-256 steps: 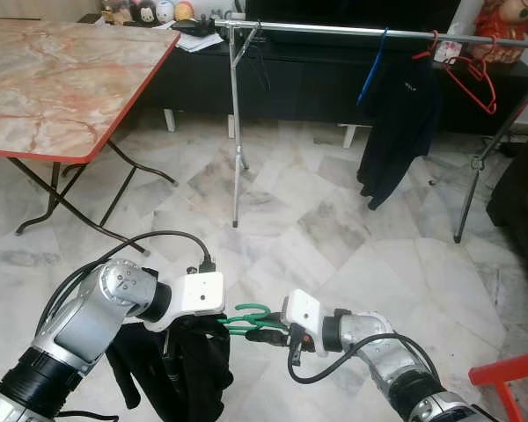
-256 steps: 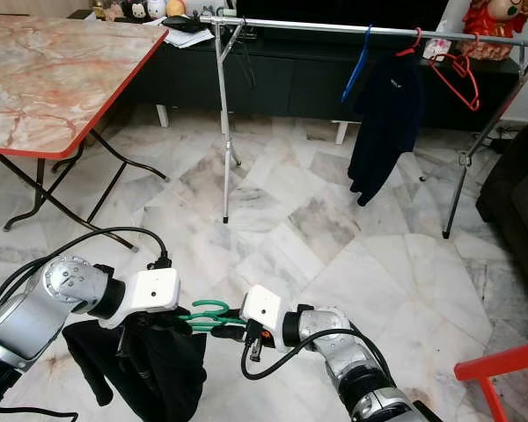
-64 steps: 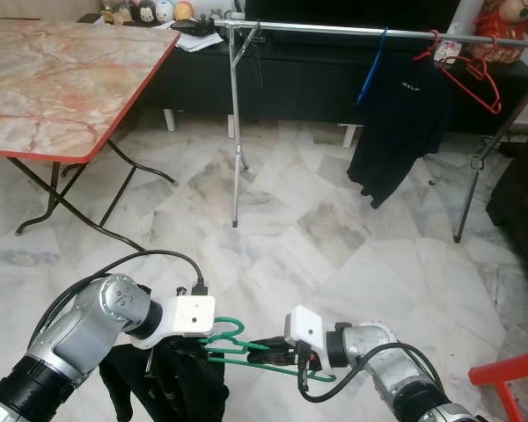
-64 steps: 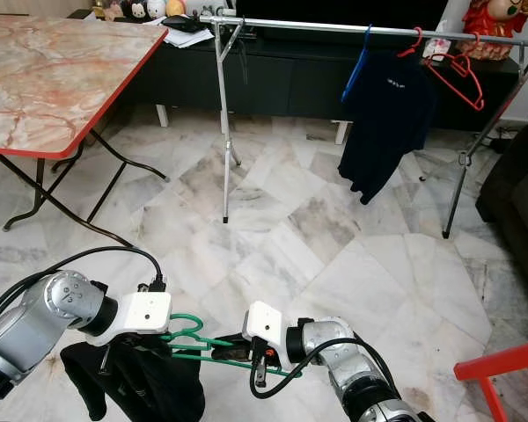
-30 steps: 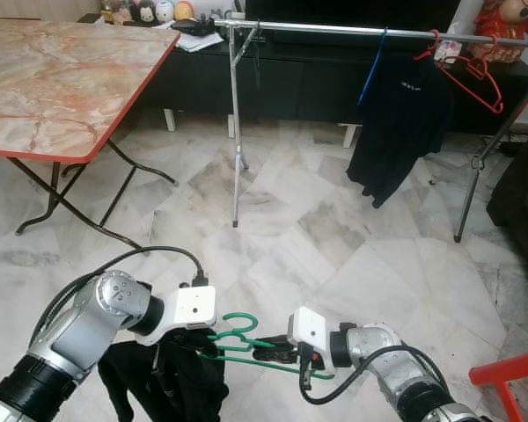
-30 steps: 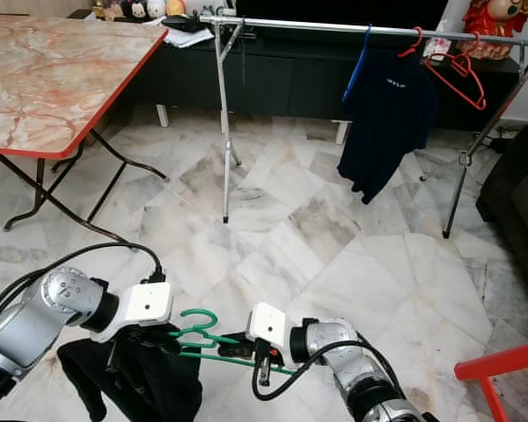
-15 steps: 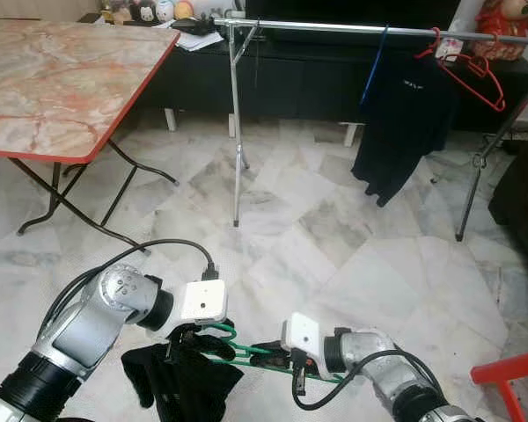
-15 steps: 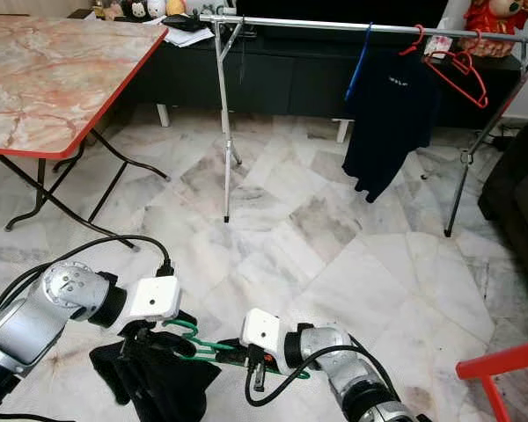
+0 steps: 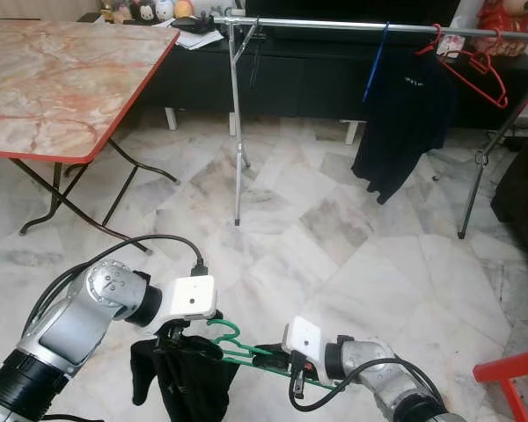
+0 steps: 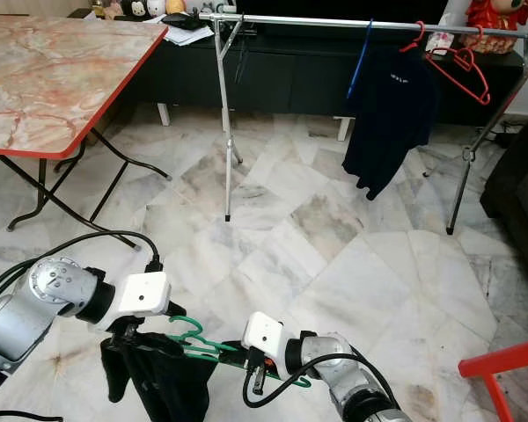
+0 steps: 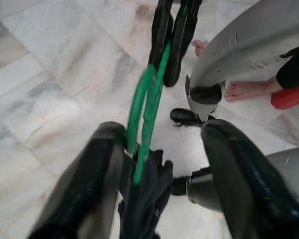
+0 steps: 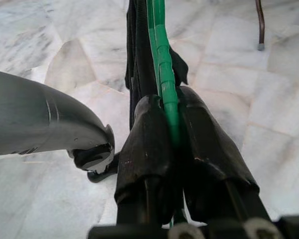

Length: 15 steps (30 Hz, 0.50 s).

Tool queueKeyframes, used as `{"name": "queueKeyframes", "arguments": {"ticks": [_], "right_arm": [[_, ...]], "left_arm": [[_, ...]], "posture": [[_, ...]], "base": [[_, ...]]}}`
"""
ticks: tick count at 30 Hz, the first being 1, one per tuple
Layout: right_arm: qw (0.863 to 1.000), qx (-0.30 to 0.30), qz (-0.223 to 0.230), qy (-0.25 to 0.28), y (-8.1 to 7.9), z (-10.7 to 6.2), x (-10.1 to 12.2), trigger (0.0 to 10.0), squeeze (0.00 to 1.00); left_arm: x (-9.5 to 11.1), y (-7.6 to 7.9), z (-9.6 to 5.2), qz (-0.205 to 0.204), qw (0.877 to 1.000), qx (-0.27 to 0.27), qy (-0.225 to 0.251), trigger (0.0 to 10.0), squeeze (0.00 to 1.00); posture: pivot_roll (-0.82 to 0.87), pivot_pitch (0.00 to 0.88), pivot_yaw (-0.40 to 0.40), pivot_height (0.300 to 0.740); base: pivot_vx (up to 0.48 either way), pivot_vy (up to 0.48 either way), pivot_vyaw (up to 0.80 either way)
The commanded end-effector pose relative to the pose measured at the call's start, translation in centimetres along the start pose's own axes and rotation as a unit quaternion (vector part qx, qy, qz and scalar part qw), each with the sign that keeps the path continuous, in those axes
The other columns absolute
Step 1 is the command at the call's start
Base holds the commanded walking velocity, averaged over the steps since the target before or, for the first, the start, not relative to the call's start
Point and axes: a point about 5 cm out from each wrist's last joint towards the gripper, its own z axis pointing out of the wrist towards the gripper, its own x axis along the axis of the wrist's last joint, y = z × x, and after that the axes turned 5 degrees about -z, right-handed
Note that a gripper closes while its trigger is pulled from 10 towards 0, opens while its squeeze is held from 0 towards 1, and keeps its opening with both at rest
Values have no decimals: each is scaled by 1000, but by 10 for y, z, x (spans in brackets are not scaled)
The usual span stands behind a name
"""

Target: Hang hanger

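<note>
1. While the right gripper [image 12: 172, 134] clamps its two fingers on the green hanger [image 9: 238, 347], that hanger sits low over the marble floor [image 9: 334, 246].
2. Left gripper [image 11: 162, 164] spread wide around the hanger's end and the black garment [image 9: 187, 382].
3. Clothes rail [image 9: 334, 25] stands well beyond.

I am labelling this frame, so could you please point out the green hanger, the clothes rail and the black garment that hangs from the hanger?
green hanger [image 9: 226, 331]: left eye view, on its hook.
clothes rail [image 9: 334, 25]: left eye view, on the horizontal bar.
black garment [image 10: 163, 378]: right eye view, on the hanging fabric.
</note>
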Motion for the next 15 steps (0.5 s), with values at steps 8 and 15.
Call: {"name": "queueKeyframes", "arguments": {"ticks": [8, 15], "right_arm": [[997, -70, 19, 21, 10, -10, -2, 0, 0], [981, -182, 42, 47, 27, -19, 2, 0, 0]], "left_arm": [[-8, -15, -3, -11, 997, 80, -2, 10000, 0], [-11, -32, -8, -31, 980, 195, 35, 10000, 0]], "posture": [[72, 79, -42, 740], [67, 74, -43, 740]], "base": [[0, 0, 0], [0, 0, 0]]}}
